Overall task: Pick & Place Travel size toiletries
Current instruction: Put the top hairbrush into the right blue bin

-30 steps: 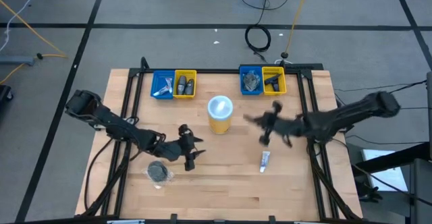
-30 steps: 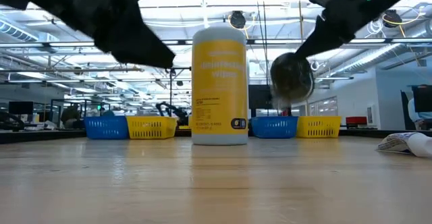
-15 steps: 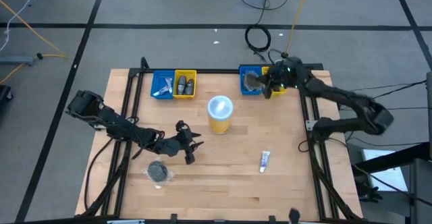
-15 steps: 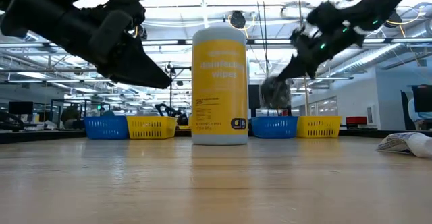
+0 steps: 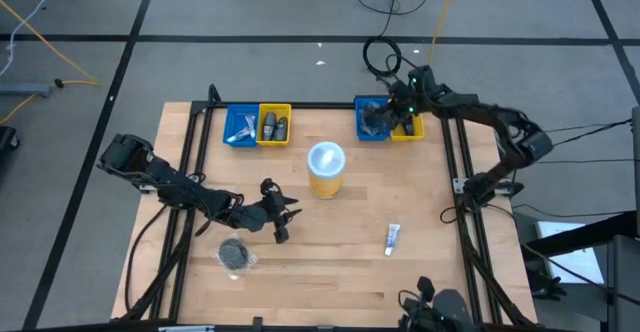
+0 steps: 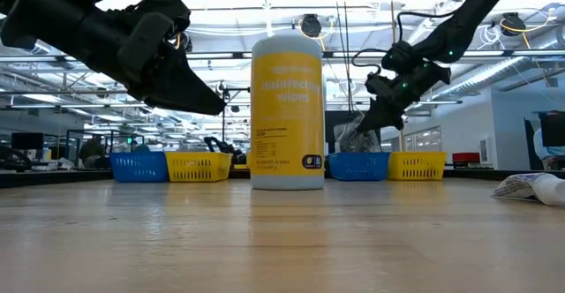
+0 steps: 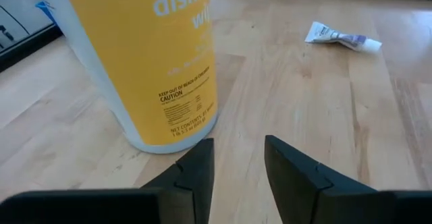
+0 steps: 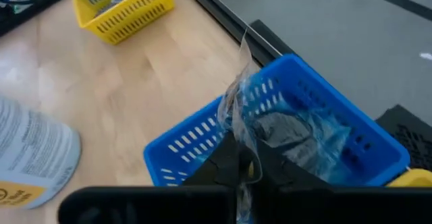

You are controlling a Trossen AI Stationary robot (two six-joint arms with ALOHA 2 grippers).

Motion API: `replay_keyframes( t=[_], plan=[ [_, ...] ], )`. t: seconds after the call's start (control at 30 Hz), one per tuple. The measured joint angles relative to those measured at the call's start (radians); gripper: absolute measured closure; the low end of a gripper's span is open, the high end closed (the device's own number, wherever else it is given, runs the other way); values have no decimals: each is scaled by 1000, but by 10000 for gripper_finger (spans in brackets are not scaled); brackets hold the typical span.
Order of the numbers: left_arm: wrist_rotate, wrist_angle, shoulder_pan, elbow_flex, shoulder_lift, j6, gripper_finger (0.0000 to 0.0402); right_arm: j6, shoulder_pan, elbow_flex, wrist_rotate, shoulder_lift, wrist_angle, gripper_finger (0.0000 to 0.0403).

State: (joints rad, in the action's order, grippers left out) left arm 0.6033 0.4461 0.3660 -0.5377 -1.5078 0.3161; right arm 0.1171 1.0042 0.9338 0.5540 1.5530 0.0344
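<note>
Clear-wrapped disc (image 8: 283, 133) pinched by right gripper (image 8: 244, 166) over blue bin (image 8: 324, 102).

Bright, even overhead light falls on the pale wooden tabletop (image 5: 330, 262), leaving only soft, short shadows. In the low view, ceiling strip lights glare white behind the tall yellow wipes canister (image 6: 288, 112), and the near wood is blurred. The wrist views look sharp centrally, softer close up.
</note>
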Motion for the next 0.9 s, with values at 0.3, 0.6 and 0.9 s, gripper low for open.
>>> replay_keyframes(
  t=[0.3,0.6,0.9],
  plan=[
    [0,0,0,0,0,0,275,-1,16,1,-2,61,-19,391],
    [0,1,0,0,0,3,275,18,16,1,-57,65,-60,316],
    [0,5,0,0,0,3,275,30,-3,0,-228,-37,-62,181]
  ],
)
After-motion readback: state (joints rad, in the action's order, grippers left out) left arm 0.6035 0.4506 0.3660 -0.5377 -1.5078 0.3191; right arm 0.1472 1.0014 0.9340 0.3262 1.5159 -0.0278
